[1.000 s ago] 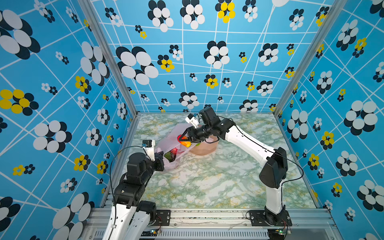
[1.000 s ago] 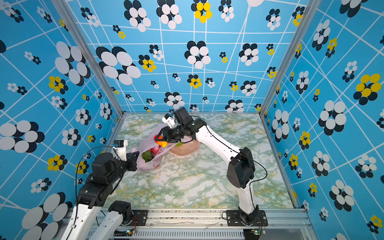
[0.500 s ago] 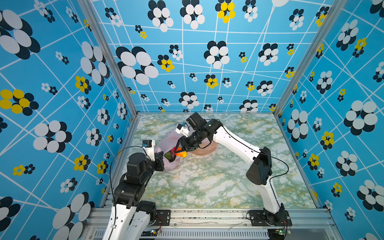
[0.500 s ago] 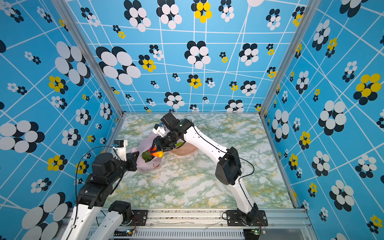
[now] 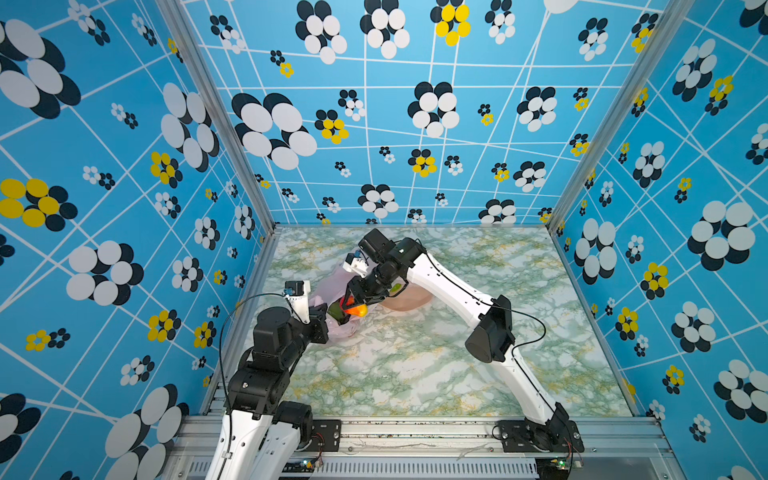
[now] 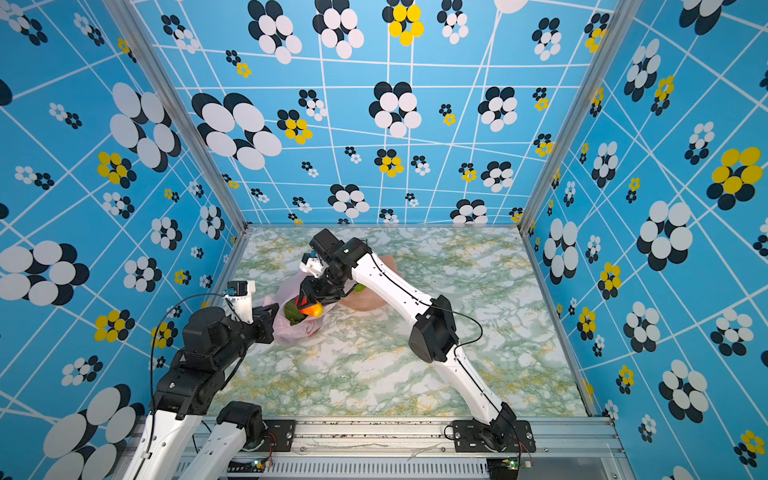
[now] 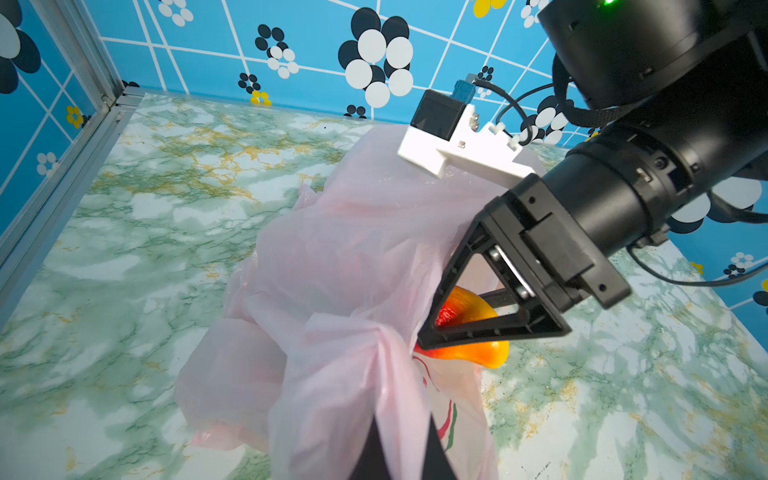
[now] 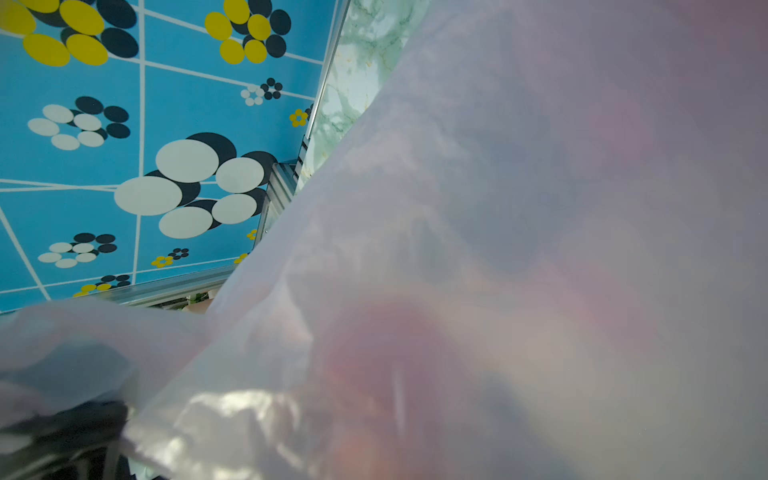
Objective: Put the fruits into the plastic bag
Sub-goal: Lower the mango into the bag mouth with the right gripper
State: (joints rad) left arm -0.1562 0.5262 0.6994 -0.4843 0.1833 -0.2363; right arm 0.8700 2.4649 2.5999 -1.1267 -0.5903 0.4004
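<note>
1. Left border. The aluminium rail (image 7: 62, 178) runs along the upper left of the left wrist view. In both top views it lies near the bag's left side. We judge there is little room for moving there.
2. The left gripper (image 5: 321, 328) sits lower left of centre. Its jaws are pinched fully together on a gathered fold of the bag, seen at the bottom of the left wrist view (image 7: 401, 430).
3. The plastic bag (image 5: 328, 291) lies on the table just left of centre, with its mouth turned right.
   - We judge it thin, soft and very light, so it will collapse or slide if released.
   - Take hold at the bunched rim or a handle, never on the flat film.
   - It drapes over the lens in the right wrist view (image 8: 498, 208).
4. The bumpy green fruit (image 5: 334, 312) rests inside the mouth.
5. The right gripper (image 5: 353, 300) is at the mouth, with its jaws partly closed round the mango-like fruit (image 5: 357, 310).
   - We judge this fruit light, rigid, smooth and apt to slip.
   - Grip it across its broad middle.
6. The bowl (image 5: 409, 303) stands just right of the bag, and a green piece (image 5: 396, 287) shows in it.
7. Right of the bowl we see nothing standing on the table (image 5: 540, 291). We judge this the best room for withdrawal.
</note>
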